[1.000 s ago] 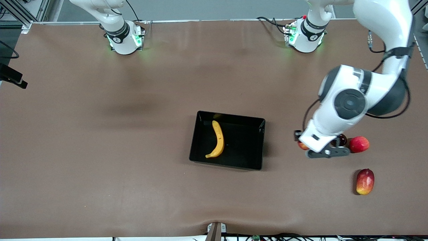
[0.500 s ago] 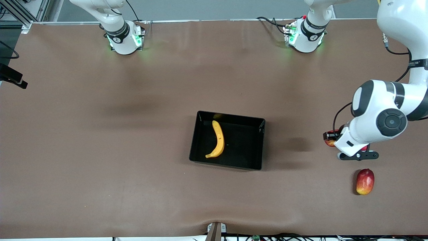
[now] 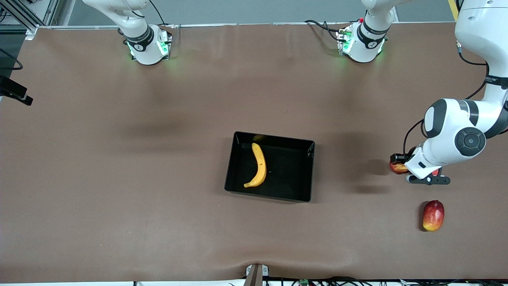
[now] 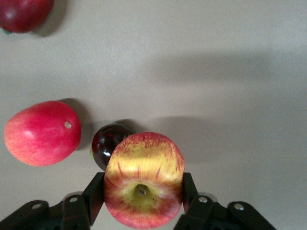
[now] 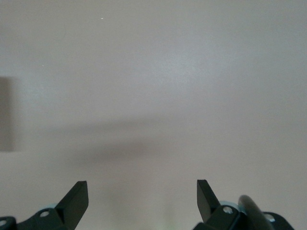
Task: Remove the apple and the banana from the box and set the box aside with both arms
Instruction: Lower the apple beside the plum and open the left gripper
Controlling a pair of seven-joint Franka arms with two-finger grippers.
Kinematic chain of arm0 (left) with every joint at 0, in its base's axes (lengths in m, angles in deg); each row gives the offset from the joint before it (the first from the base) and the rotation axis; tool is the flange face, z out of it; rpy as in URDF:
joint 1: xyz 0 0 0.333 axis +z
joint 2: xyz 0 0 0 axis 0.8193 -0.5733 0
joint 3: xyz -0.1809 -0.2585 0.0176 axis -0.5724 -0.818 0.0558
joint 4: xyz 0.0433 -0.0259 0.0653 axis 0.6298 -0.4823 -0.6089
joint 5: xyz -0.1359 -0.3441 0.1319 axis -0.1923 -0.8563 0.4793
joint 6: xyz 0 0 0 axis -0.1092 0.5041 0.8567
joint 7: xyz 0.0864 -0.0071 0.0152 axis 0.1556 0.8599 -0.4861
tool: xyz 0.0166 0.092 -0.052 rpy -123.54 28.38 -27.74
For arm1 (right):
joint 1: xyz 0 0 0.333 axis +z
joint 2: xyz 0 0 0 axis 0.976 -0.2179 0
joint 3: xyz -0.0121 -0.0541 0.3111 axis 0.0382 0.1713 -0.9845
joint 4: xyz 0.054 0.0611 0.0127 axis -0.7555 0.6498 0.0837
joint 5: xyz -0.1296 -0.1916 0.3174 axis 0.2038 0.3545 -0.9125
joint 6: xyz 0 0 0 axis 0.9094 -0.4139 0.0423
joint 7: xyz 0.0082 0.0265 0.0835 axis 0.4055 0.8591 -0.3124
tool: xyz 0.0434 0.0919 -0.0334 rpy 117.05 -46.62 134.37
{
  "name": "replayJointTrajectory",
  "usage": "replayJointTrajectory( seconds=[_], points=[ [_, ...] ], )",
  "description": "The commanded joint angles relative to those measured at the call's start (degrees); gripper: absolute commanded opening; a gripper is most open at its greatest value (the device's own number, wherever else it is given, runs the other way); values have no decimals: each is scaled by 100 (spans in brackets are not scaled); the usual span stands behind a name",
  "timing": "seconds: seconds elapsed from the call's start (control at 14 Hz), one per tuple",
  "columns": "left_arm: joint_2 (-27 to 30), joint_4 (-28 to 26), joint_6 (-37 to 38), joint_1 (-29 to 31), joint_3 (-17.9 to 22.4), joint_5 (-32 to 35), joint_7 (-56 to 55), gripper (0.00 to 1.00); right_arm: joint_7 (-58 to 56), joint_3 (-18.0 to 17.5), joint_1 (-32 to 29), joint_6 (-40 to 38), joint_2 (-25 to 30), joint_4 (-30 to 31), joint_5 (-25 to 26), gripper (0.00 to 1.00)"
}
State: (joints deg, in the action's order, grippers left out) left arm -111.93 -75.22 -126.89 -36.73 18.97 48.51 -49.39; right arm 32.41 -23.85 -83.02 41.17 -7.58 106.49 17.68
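The left tool (image 4: 143, 191) pinches the apple (image 4: 143, 179) between its two fingers, stem end facing the wrist camera, and hangs over the counter (image 3: 119, 159) near the edge at the left arm's end. Directly beneath it sit a small dark round fruit (image 4: 109, 145) and, just beside that, a plain red round fruit (image 4: 42, 132); another dark red fruit (image 4: 23, 13) lies well apart from those two. The mango (image 3: 433, 215) rests closer to the front edge.

The right tool (image 5: 142, 196) waits with its fingers spread wide over bare counter.

The banana (image 3: 258, 165) lies in the box (image 3: 305, 174), which sits around the middle of the counter.

The main risk is the set-down. The apple hangs right over the dark fruit, so a straight drop could land on it and send either one rolling, perhaps off the nearby edge. A round apple released from any height may roll too. The banana lies close to one box wall, which may crowd the fingers.
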Motion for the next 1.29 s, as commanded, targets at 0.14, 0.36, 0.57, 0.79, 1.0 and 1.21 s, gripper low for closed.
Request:
replayJointTrajectory(
  seconds=[0.14,0.36,0.57,0.79,1.0,1.21],
  points=[
    [737,-808,-182,44,-65,14,68,0,-24,-68,-98,-50,-51,-110,-10,100],
    [817,-1186,-655,61,-65,6,85,0,-24,-68,-90,-50,-51,-110,-10,100],
    [755,-1336,-998,131,-65,6,85,0,-24,-68,-107,-59,-51,-110,-10,100],
    [668,-1311,-1218,132,-65,6,77,0,-24,-68,-98,-59,-51,-110,-19,100],
    [484,-1091,-1289,79,-65,-12,-20,0,-24,-68,-98,-59,-51,-110,-10,100],
    [237,-758,-1307,9,-73,-65,-82,0,-24,-68,-98,-68,-51,-110,-19,100]
  ],
)
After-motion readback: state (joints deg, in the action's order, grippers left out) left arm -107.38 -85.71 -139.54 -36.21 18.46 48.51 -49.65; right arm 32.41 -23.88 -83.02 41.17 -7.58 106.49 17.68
